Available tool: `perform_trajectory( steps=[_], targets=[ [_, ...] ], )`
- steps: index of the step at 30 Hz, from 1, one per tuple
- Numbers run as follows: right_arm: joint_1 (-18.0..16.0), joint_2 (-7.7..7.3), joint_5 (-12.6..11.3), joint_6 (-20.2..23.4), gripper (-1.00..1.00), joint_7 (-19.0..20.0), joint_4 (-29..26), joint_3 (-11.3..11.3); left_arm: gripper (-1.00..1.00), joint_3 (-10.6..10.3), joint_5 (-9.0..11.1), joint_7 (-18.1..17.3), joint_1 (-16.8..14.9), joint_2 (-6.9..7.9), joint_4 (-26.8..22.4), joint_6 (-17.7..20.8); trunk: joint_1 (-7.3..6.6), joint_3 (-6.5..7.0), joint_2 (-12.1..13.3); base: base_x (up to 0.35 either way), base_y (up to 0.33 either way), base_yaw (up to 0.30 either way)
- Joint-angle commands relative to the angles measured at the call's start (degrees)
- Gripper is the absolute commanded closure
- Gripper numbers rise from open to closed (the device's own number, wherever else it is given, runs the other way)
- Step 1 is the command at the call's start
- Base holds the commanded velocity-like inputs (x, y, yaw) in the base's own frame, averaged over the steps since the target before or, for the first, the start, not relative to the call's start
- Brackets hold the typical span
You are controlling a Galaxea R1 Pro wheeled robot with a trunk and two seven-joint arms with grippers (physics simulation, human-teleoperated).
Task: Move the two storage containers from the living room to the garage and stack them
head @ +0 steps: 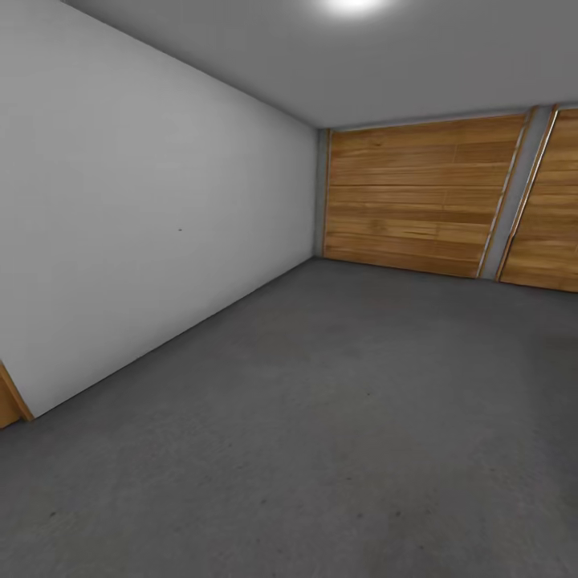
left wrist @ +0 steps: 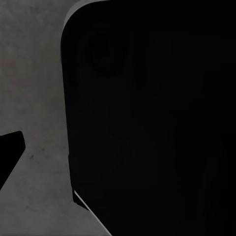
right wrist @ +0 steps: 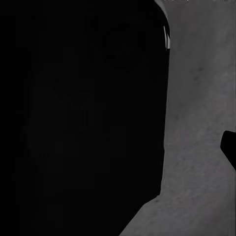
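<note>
I am in the garage, looking over its dark grey concrete floor (head: 321, 417). The two storage containers and the living room are out of view. In the left wrist view a large black part of the robot's body (left wrist: 157, 118) stands over the floor (left wrist: 34, 88), with a small black tip (left wrist: 10, 147) at the picture's edge. The right wrist view is alike: black body (right wrist: 78, 118), grey floor (right wrist: 196, 147) and a small black tip (right wrist: 229, 147). Whether either gripper is open or shut cannot be told from these tips.
A plain pale grey wall (head: 144, 225) runs along the left. Wide wooden panel doors (head: 417, 197) close the far end, with a second one (head: 554, 209) at the right. A wooden frame edge (head: 10, 401) shows at the lower left.
</note>
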Motion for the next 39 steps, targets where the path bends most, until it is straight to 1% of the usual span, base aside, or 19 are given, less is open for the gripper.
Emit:
perform_trajectory(
  steps=[1, 18, 39],
  targets=[
    [0.00, 0.01, -0.03, 0.01, -1.00, -0.07, -0.04, 0.09, -1.00, 0.01, 0.02, -0.01, -0.04, 0.02, 0.05, -0.16, 0.00, -0.08, -0.03, 0.000, 0.000, 0.180],
    [-0.01, 0.13, 0.47, 0.01, -1.00, -0.22, -0.18, 0.55, -1.00, 0.01, 0.02, -0.01, -0.04, -0.02, 0.05, -0.17, 0.00, -0.67, -0.03, 0.000, 0.000, 0.244],
    [0.00, 0.15, 0.57, 0.01, -1.00, -0.30, -0.20, 0.64, -1.00, 0.01, 0.02, -0.01, -0.04, -0.02, 0.05, -0.67, 0.00, -1.94, -0.03, 0.000, 0.000, 0.228]
  ],
)
